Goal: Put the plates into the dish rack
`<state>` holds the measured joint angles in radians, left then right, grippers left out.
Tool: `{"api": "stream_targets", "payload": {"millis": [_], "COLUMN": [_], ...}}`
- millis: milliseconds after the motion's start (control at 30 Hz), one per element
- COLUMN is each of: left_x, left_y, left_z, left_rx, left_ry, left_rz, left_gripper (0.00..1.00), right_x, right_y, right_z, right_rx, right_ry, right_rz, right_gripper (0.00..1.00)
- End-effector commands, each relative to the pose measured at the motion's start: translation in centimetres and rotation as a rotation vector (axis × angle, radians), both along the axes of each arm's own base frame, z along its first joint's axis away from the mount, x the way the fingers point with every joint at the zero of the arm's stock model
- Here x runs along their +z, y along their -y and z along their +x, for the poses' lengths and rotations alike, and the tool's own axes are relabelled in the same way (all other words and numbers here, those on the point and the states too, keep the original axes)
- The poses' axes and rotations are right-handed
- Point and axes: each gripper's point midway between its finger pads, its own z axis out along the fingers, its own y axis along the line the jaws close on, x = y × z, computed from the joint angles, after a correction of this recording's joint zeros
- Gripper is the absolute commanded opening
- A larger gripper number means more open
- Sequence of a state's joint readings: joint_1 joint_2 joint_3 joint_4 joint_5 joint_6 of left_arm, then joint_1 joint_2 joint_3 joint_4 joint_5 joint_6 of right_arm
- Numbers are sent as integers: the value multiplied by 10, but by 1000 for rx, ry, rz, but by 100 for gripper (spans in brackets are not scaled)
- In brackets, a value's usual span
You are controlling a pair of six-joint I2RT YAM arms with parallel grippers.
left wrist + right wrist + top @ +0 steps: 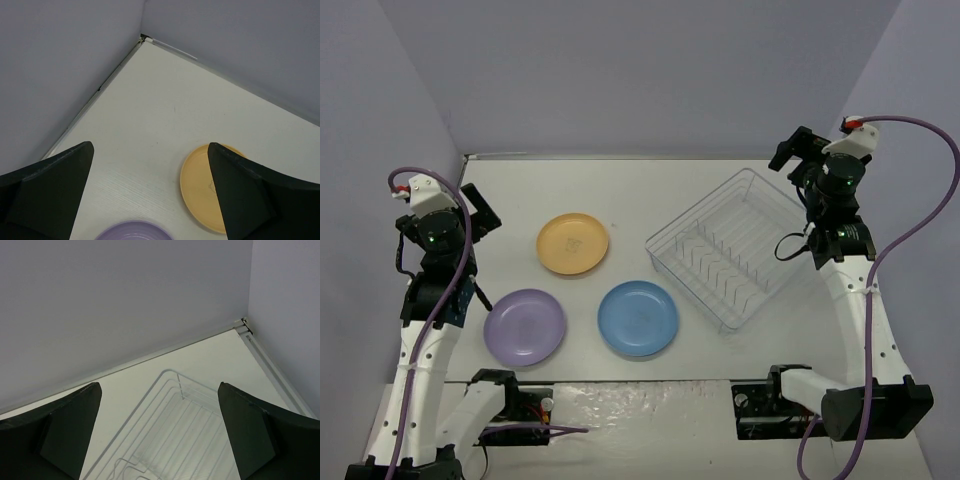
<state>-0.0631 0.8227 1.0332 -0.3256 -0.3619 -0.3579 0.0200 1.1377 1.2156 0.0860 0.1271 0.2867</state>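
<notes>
- Orange-yellow plate (573,244), light purple plate (525,326) and blue plate (638,318) lie flat on the surface (620,190), left of centre.
- Dish rack (730,250) sits near the right edge, empty.
- Plates are likely light, stiff and slick, so pinch the rim.
- Left gripper (151,150) and right gripper (160,387) are both wide, holding nothing.

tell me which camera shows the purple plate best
The top external view: the purple plate is seen whole and unobstructed, lying flat on the table. The left wrist view catches only a sliver of its rim at the bottom edge. The right wrist view shows none of it, only the dish rack.
</notes>
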Motion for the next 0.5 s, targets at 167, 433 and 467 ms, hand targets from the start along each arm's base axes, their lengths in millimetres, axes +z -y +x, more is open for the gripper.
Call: {"api": "stream_targets", "payload": {"millis": [167, 433, 467], "left_x": [23, -20, -27], "left_y": [4, 22, 22], "left_z": [5, 12, 12], "left_rx": [-7, -78, -77], "left_ry": [65, -51, -64], "left_rz": [-53, -123, -128], "left_gripper": [97, 97, 97], "right_x": [29, 1, -6], "right_y": [-29, -141, -163], "right_z": [7, 17, 14], "right_rx": [177, 583, 626], "right_ry": [105, -3, -28], "right_rz": [-41, -69, -99], "right_gripper": [100, 100, 100]}}
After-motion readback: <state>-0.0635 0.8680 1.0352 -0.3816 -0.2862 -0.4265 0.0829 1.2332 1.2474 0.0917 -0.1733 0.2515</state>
